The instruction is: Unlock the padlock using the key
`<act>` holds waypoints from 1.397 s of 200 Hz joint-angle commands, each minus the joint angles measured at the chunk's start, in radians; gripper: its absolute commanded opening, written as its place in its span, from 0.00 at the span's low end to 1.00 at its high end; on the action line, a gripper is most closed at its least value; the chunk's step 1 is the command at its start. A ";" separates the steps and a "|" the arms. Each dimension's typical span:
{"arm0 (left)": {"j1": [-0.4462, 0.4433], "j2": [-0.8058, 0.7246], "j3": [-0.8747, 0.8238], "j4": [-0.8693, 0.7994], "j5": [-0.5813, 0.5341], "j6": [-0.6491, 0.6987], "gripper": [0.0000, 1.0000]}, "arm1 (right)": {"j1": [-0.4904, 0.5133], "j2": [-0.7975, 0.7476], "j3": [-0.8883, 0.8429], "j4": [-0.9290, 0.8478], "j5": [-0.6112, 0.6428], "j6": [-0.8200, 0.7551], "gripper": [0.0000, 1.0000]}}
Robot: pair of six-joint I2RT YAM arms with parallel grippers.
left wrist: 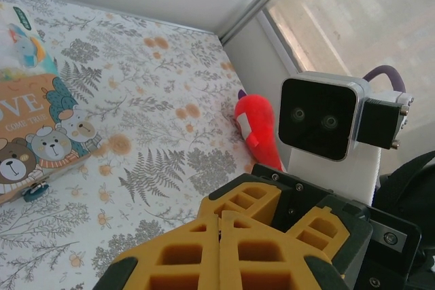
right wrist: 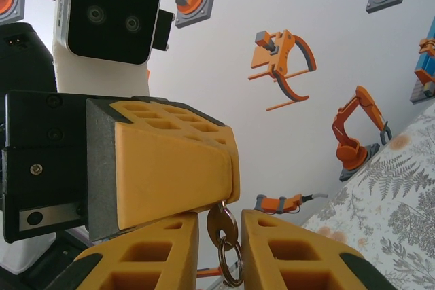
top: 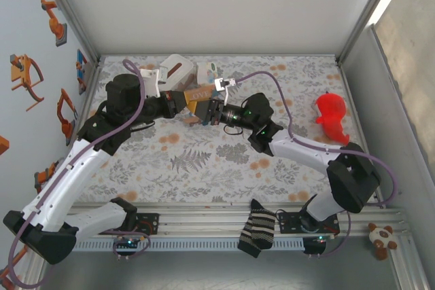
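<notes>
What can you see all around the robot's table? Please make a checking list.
Surface: cloth with leaf and flower print.
Job's things: key hanging from the left gripper; tiny dark padlock beside the bear box.
Clutter: red toy, striped sock, small plush.
Grippers: left gripper shut on the key; right gripper open around its ring.
Cables: purple cables loop above the cloth.
Surroundings: robot stickers on the wall; window.
</notes>
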 commanded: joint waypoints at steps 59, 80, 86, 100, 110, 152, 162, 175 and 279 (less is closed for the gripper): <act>-0.007 -0.020 -0.014 0.028 0.003 -0.014 0.00 | -0.009 -0.030 -0.006 0.042 -0.005 0.021 0.19; -0.007 -0.020 -0.014 0.031 0.001 -0.015 0.00 | -0.008 -0.027 -0.007 0.042 -0.008 0.024 0.18; -0.007 -0.019 -0.015 0.031 0.000 -0.015 0.00 | -0.009 -0.026 -0.007 0.042 -0.009 0.025 0.18; -0.007 -0.019 -0.014 0.032 0.000 -0.017 0.00 | -0.007 -0.023 -0.008 0.042 -0.011 0.029 0.18; -0.007 -0.021 -0.012 0.033 0.001 -0.017 0.00 | -0.008 -0.019 -0.007 0.042 -0.014 0.031 0.18; -0.007 -0.026 -0.017 0.032 -0.006 -0.017 0.00 | -0.007 -0.013 -0.007 0.042 -0.017 0.037 0.18; -0.007 -0.025 -0.017 0.032 -0.006 -0.017 0.00 | -0.007 -0.012 -0.008 0.042 -0.017 0.037 0.18; -0.007 -0.025 -0.017 0.035 -0.006 -0.018 0.00 | -0.007 -0.007 -0.007 0.042 -0.018 0.040 0.18; -0.007 -0.024 -0.018 0.041 0.000 -0.022 0.00 | -0.007 0.011 0.008 0.041 -0.025 0.051 0.11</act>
